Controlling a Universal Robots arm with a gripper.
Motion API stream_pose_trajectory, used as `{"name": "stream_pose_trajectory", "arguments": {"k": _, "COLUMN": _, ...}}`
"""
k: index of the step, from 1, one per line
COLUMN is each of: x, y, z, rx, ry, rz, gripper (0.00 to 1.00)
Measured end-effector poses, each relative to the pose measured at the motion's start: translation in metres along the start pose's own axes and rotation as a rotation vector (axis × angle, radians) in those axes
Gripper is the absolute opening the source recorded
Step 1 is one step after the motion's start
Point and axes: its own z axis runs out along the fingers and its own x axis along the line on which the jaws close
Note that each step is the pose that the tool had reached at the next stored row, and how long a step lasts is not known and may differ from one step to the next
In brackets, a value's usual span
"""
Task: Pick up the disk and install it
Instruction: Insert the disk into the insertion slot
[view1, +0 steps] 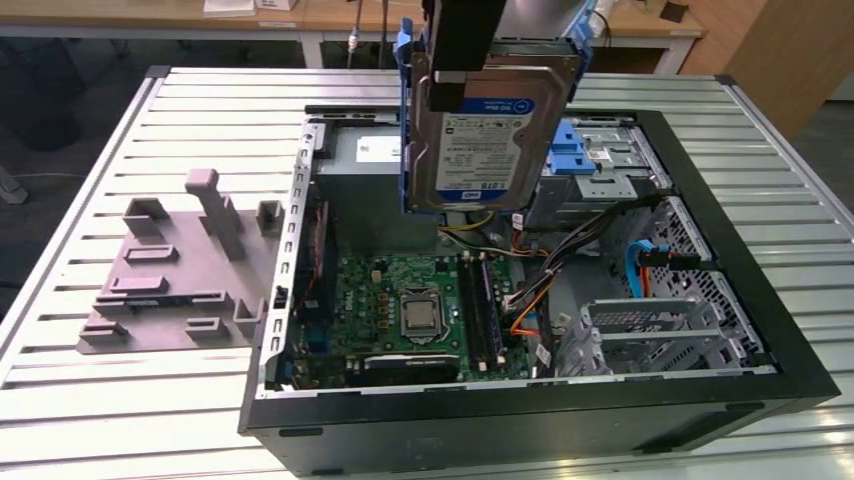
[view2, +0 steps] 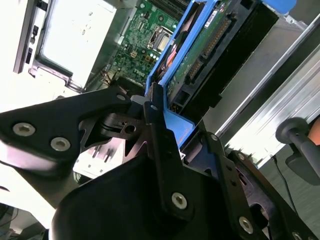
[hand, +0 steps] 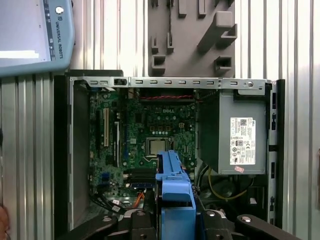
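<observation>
The disk, silver with a white-and-blue label and a blue carrier frame, hangs upright above the open computer case. It is over the case's rear half, between the grey power supply and the drive bay. My gripper is shut on the disk's upper end from above. In the second wrist view the black fingers clamp the blue frame, and the disk's underside points down toward the motherboard. In the first wrist view the blue frame sticks out between my gripper's jaws, over the case interior.
The case lies on its side on a slatted metal table. Inside are the green motherboard, a grey power supply box, a drive bay with blue latches and loose cables. A grey fixture plate lies at the exterior view's left.
</observation>
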Motion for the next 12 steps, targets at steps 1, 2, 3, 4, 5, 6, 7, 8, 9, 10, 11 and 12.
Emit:
{"name": "stream_pose_trajectory", "arguments": {"k": 1, "x": 0.0001, "y": -0.0026, "z": 0.0001, "rx": 0.0001, "ry": -0.0001, "rz": 0.0, "gripper": 0.36}}
{"name": "stream_pose_trajectory", "arguments": {"k": 2, "x": 0.0002, "y": -0.0054, "z": 0.0001, "rx": 0.0001, "ry": -0.0001, "rz": 0.0, "gripper": 0.36}}
{"name": "stream_pose_trajectory", "arguments": {"k": 3, "x": 0.0002, "y": -0.0082, "z": 0.0001, "rx": 0.0001, "ry": -0.0001, "rz": 0.0, "gripper": 0.36}}
{"name": "stream_pose_trajectory", "arguments": {"k": 4, "x": 0.0002, "y": -0.0113, "z": 0.0001, "rx": 0.0001, "ry": -0.0002, "rz": 0.0, "gripper": 0.36}}
{"name": "stream_pose_trajectory", "arguments": {"k": 5, "x": 0.0002, "y": -0.0139, "z": 0.0001, "rx": 0.0001, "ry": -0.0001, "rz": 0.0, "gripper": 0.36}}
{"name": "stream_pose_trajectory", "arguments": {"k": 6, "x": 0.0003, "y": -0.016, "z": 0.0001, "rx": 0.0001, "ry": -0.0001, "rz": 0.0, "gripper": 0.36}}
{"name": "stream_pose_trajectory", "arguments": {"k": 7, "x": 0.0005, "y": -0.0176, "z": 0.0001, "rx": 0.0001, "ry": -0.0002, "rz": 0.0, "gripper": 0.36}}
{"name": "stream_pose_trajectory", "arguments": {"k": 8, "x": 0.0008, "y": -0.0184, "z": 0.0002, "rx": 0.0001, "ry": -0.0002, "rz": 0.0, "gripper": 0.36}}
{"name": "stream_pose_trajectory", "arguments": {"k": 9, "x": 0.0015, "y": -0.0188, "z": 0.0003, "rx": 0.0, "ry": -0.0001, "rz": 0.0, "gripper": 0.36}}
{"name": "stream_pose_trajectory", "arguments": {"k": 10, "x": 0.0026, "y": -0.0189, "z": 0.0004, "rx": 0.0001, "ry": -0.0001, "rz": 0.0, "gripper": 0.36}}
{"name": "stream_pose_trajectory", "arguments": {"k": 11, "x": 0.0042, "y": -0.019, "z": 0.0006, "rx": 0.0, "ry": -0.0001, "rz": 0.0, "gripper": 0.36}}
{"name": "stream_pose_trajectory", "arguments": {"k": 12, "x": 0.0062, "y": -0.019, "z": 0.0007, "rx": 0.0, "ry": 0.0, "rz": 0.0, "gripper": 0.36}}
